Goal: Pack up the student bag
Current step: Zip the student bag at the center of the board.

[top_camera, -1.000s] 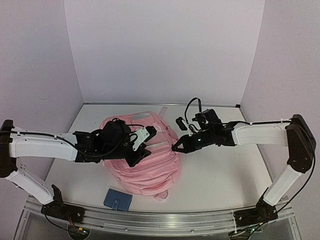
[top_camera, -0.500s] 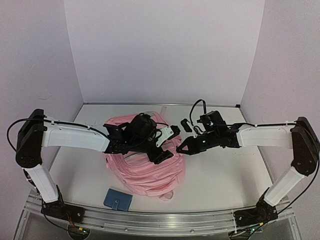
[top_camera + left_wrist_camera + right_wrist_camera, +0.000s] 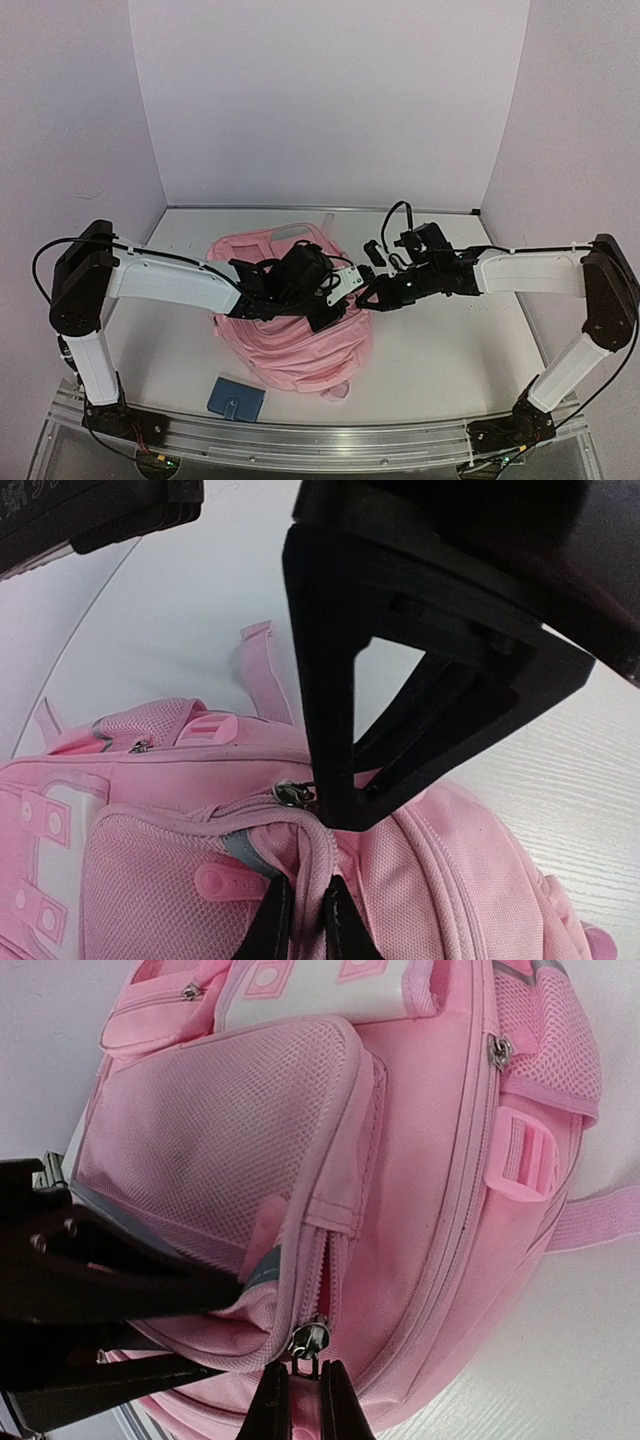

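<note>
The table (image 3: 450, 350) is carrying the student bag (image 3: 290, 350), which is lying flat on its back between the two arms, front pockets facing up and its straps trailing off its far end. Both arms are reaching in over the bag's right half, and their tips are meeting almost nose to nose there.

The left gripper (image 3: 328, 312) is coming across the bag from the left, its jaws nipped narrow on the raised fabric edge of the mesh front pocket (image 3: 220, 1130), just beside the zip. The right gripper (image 3: 364, 298) is coming in from the bag's right side, its jaws pressed together on the small metal zip pull (image 3: 308, 1341) at the near end of that pocket's zip. A blue wallet (image 3: 236, 399) is lying flat just off the bag's near edge, apart from it and from both arms.

From the right jaws the zip is running straight ahead along the pocket's edge, so the pull looks set to travel along that line while the left jaws are bracing the fabric beside it. The right arm is nearer the pull; opening this pocket seems to be the step in hand, with nothing packed yet
</note>
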